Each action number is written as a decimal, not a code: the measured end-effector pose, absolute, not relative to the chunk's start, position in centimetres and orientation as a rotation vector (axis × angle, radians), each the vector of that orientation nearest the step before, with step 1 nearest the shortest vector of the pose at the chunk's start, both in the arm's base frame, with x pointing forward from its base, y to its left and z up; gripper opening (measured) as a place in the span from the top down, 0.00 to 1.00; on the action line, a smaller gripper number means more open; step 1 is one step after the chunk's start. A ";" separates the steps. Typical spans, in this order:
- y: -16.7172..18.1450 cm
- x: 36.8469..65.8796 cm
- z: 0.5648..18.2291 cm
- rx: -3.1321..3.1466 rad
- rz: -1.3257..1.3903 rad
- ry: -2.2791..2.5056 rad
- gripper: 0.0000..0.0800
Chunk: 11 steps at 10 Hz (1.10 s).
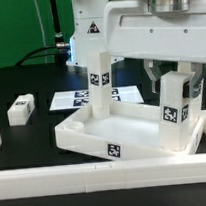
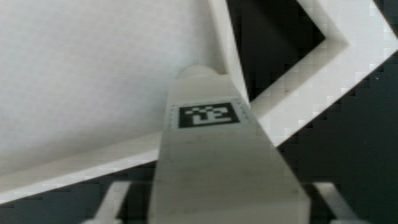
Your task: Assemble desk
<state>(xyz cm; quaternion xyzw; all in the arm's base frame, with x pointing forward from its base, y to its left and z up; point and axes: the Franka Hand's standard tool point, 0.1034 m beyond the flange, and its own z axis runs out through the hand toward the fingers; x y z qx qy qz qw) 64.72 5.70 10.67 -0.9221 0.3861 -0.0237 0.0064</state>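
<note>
On the tabletop [image 1: 106, 136], two upright legs with unreadable black-and-white tags, the hand [image 1: 170, 83] pinching the right leg [image 1: 173, 108].

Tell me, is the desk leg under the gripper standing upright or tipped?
Upright. In the exterior view the leg stands vertical in the tabletop corner, its top between the fingers of the gripper.

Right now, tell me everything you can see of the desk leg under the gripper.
The leg is a white, plastic-looking block post with a black-and-white tag on its side. It stands upright in the tabletop's corner at the exterior view's right, between the fingers of the gripper. The wrist view shows its tagged face from above. Whether it is fully seated cannot be told.
</note>
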 end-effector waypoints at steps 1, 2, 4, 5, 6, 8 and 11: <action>5.7 64.7 10.7 -2.885 -0.075 1.208 0.62; 5.7 64.7 10.7 -2.884 -0.076 1.208 0.34; 5.7 64.8 10.7 -2.884 -0.076 1.208 0.22; 5.7 64.8 10.7 -2.884 -0.077 1.208 0.22; 5.4 65.0 11.2 -2.905 -0.083 1.145 0.19; 2.4 65.7 15.4 -2.910 -0.127 1.039 0.19; 1.8 65.5 15.2 -2.908 -0.110 1.057 0.19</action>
